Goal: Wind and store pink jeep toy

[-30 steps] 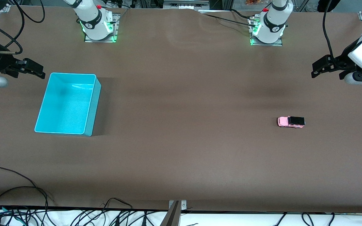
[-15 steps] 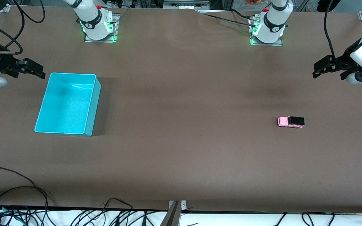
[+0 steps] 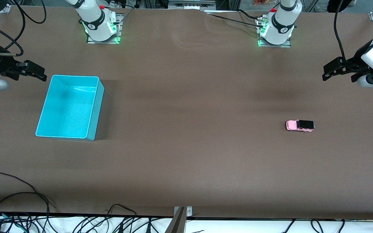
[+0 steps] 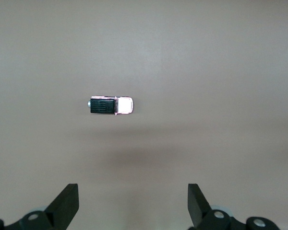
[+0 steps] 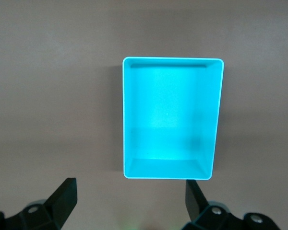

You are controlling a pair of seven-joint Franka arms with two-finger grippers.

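The pink jeep toy (image 3: 299, 125), light pink with a black roof, stands on the brown table toward the left arm's end; it also shows in the left wrist view (image 4: 111, 105). The turquoise bin (image 3: 71, 106) stands empty toward the right arm's end and shows in the right wrist view (image 5: 170, 117). My left gripper (image 3: 329, 72) is open and empty, raised at the left arm's end of the table; its jaws stand wide apart in the left wrist view (image 4: 133, 203). My right gripper (image 3: 40, 73) (image 5: 131, 201) is open and empty, raised beside the bin.
Both arm bases (image 3: 100, 27) (image 3: 275, 30) stand along the table edge farthest from the front camera. Loose black cables (image 3: 44, 213) lie along the edge nearest to it. A metal bracket (image 3: 180, 220) sits at the middle of that near edge.
The left arm's wrist has shifted slightly toward the end of the table. The jeep, the bin and the right arm have not moved.
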